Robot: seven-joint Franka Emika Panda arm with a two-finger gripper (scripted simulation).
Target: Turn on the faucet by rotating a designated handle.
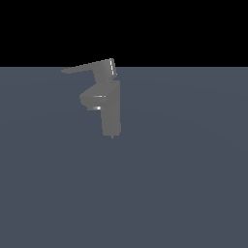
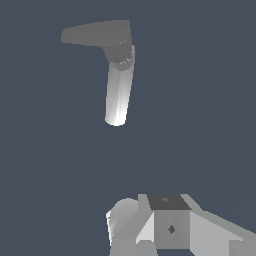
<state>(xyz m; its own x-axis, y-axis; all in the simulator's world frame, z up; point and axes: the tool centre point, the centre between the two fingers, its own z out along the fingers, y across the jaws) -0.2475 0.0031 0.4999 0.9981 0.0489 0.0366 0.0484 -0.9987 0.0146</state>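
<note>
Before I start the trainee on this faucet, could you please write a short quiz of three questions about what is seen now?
1. True or false: the handle sits below the spout.
2. In the exterior view, the handle's thin tip points to: A) that view's left, B) that view's right, C) straight up.
3. Fill in: the faucet body stands ___.
Key: 1 false; 2 A; 3 upright.

The faucet (image 1: 110, 109) stands alone on the flat grey ground (image 1: 184, 184), open room on every side. Only its stubby spout (image 1: 92, 99) juts out beneath the handle (image 1: 85, 68), crowding any approach from below.
</note>
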